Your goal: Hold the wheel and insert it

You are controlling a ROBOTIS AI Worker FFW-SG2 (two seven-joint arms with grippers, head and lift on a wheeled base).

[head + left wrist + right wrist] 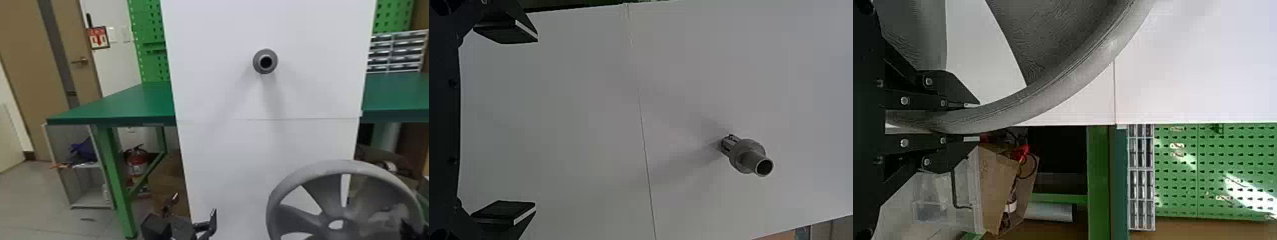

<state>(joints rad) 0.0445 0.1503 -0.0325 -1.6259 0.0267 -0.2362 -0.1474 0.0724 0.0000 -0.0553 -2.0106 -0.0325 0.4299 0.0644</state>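
Right gripper (410, 228), bottom right corner of my head view: fingers (913, 101) closed on the rim of the gray wheel (328, 191), one to each side of it. Wheel's held up in front of the white panel (223, 95), low, overlapping its right edge. Left gripper (195, 209) is near the panel's left edge, also low; fingers (504, 214) wide open, nothing between them. Gray peg (265, 61) sticks out of the panel, above the seam, about midway between the side edges. Wheel is off the peg, well apart, below and to the right. Behind the panel, green tabletop (127, 103) on both sides; drawer rack (395, 52) on its right part, fire extinguisher (137, 161) under the left, green pegboards (150, 41) farther back.
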